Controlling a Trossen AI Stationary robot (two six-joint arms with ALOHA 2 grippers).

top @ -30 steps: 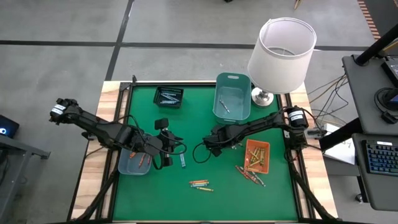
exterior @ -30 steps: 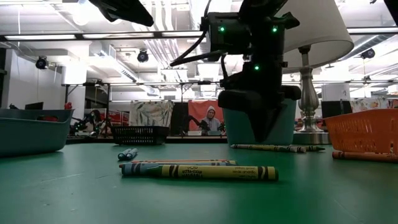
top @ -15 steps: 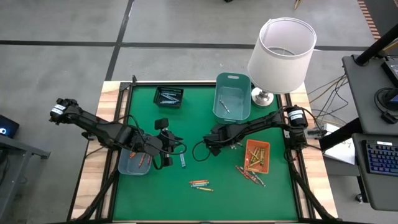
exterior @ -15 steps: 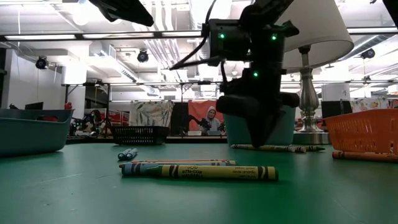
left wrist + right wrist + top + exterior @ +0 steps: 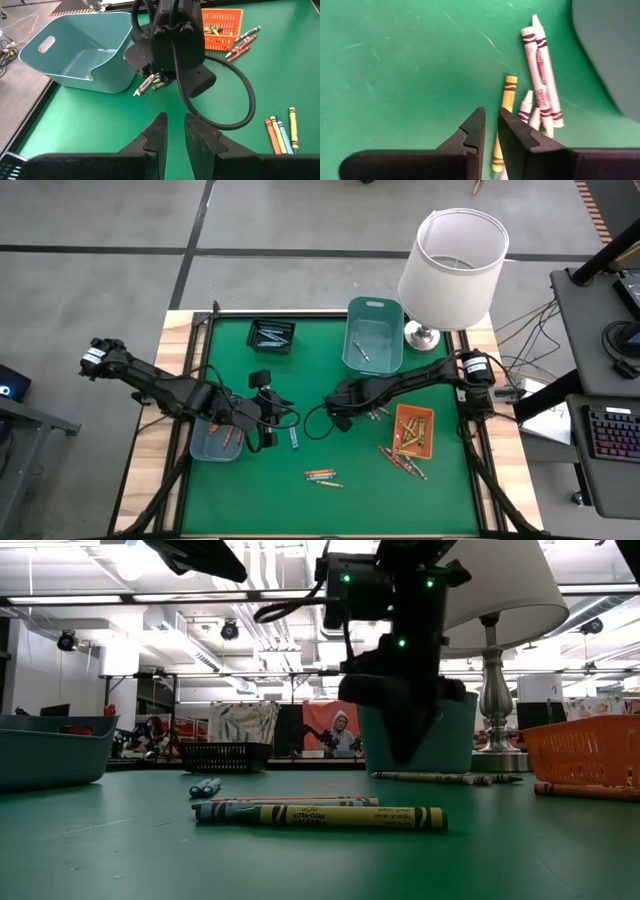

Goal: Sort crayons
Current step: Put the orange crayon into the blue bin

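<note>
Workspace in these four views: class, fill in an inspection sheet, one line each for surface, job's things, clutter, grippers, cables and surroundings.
Surface: green mat on a wooden table.
Job's things: crayons loose on the mat; more in the orange tray, black tray and teal bins.
Clutter: lamp at a far corner.
Grippers: left gripper and right gripper empty, fingers slightly apart; right above a yellow crayon.
Cables: black loop on the right arm.
Surroundings: desk with keyboard, grey floor.
</note>
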